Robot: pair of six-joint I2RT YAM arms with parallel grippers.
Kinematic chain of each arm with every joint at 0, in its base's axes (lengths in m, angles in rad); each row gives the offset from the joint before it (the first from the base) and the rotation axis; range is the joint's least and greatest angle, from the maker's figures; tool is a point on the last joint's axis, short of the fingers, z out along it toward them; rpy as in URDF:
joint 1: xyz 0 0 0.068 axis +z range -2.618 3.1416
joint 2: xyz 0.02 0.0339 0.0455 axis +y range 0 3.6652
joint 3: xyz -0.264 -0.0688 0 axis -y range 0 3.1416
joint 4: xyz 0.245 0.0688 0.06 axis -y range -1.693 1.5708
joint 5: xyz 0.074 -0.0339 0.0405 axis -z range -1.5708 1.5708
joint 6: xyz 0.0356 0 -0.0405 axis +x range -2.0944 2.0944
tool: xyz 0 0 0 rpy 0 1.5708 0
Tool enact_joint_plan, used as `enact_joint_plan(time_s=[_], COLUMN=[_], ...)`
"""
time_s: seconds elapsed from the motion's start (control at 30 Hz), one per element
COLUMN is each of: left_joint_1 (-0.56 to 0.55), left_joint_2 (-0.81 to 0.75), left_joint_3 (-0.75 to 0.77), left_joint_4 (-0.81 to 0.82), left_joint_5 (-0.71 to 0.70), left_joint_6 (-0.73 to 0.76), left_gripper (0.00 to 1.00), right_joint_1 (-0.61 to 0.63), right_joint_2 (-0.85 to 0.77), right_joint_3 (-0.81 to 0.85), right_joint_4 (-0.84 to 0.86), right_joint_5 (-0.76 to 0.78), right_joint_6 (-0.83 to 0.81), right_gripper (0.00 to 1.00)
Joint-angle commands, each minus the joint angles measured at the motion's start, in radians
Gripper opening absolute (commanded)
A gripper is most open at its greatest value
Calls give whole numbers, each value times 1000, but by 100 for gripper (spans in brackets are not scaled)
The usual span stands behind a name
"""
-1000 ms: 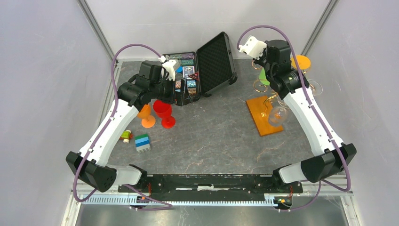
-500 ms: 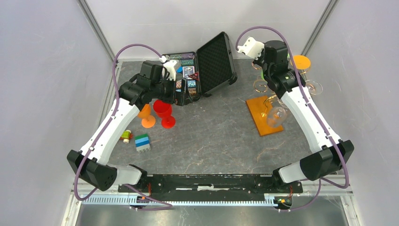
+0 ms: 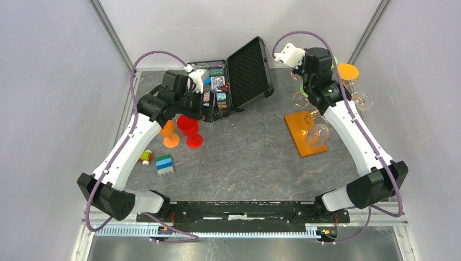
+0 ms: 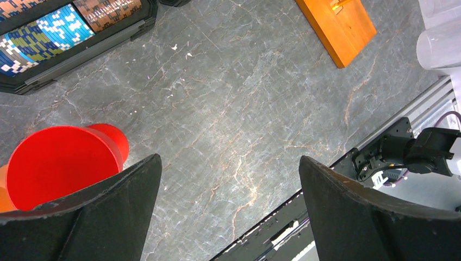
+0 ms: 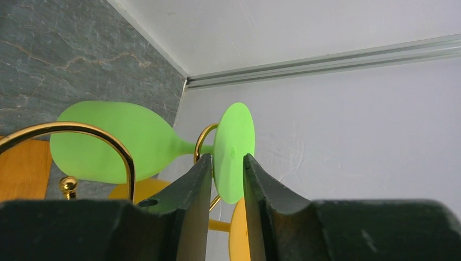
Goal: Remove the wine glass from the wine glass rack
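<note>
Green, likely light plastic, the wine glass (image 5: pixel 111 142) is hanging on the wine glass rack (image 5: pixel 70 125) while the right gripper (image 5: pixel 227 163) is closing on its thin, probably slippery foot.

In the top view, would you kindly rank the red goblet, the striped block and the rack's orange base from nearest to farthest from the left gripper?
1. The red goblet, just beside the left gripper.
2. The striped block, nearer the arm bases.
3. The orange base, far right.

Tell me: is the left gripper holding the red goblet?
No, the left gripper is wide open with only bare table between its jaws; the red goblet lies outside them.
</note>
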Motion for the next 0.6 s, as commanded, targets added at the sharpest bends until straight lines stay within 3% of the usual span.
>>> enact_joint_plan(time_s=[0.0,0.3,0.57], left_joint_1=[3,3,4], left_joint_2=[-5,-8,-15], left_joint_3=[4,2,-7], left_joint_4=[41,42,42], left_joint_5=[27,27,25], left_joint_6=[-15,-14,-14], left_gripper=[100,100,100], right_joint_1=[3,3,4], right_joint_2=[0,-1,12], right_joint_3=[-16,-51,-78], right_joint_4=[36,74,121], right_joint_5=[29,51,83], right_joint_6=[-17,-50,-69], right_gripper=[33,22,26])
